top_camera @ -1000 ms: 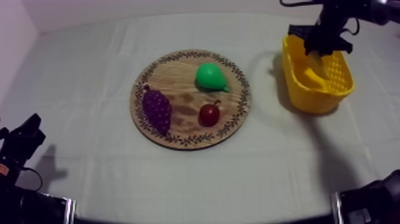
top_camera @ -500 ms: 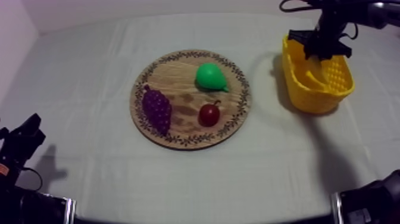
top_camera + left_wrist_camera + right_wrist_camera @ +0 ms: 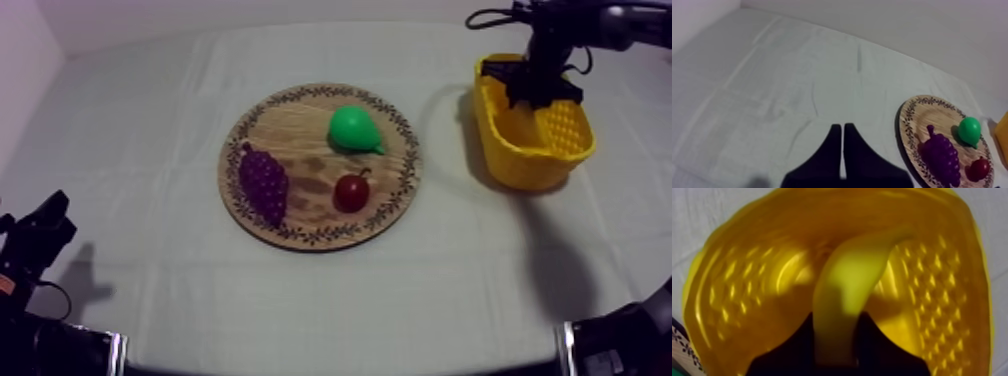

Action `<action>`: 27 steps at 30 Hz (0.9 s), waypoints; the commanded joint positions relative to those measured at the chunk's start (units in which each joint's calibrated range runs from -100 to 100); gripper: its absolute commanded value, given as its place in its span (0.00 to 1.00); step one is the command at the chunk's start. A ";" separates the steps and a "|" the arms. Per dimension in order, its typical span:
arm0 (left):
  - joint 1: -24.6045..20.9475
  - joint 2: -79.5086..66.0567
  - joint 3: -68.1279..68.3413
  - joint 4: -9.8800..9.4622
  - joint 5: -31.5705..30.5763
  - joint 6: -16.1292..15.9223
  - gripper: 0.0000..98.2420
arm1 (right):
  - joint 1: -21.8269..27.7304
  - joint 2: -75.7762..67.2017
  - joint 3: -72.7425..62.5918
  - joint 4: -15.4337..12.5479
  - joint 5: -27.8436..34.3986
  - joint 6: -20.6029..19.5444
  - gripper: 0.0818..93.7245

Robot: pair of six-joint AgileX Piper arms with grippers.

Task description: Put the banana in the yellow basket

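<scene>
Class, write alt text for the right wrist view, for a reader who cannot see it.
The right gripper has its two black fingers shut on the banana, holding it over the inside of the yellow basket. The basket's dimpled walls curve around the banana on every side.

I can read no text, label, brand, number or sign on anything here. The only marking I see is the leafy pattern round the rim of the board (image 3: 300,130), and it forms no letters or figures.
</scene>
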 commanded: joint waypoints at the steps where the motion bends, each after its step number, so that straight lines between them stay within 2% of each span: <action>1: 0.00 -0.03 0.03 -0.02 0.00 -0.01 0.00 | -0.01 0.18 -0.11 0.03 -0.34 0.04 0.16; 7: 0.00 -0.03 0.03 -0.02 0.00 -0.01 0.00 | -0.22 0.72 -0.57 0.19 -0.53 -0.17 0.29; 19: 0.00 -0.03 0.03 -0.02 0.00 -0.01 0.00 | -0.57 0.88 -0.77 0.97 -0.52 -0.96 0.42; 22: 0.00 -0.03 0.03 -0.02 0.00 -0.01 0.00 | -0.44 0.83 -1.00 0.95 -0.55 -0.80 0.40; 27: 0.00 -0.03 0.03 -0.02 0.00 -0.01 0.00 | -0.37 0.37 -1.55 1.15 -0.73 -0.35 0.20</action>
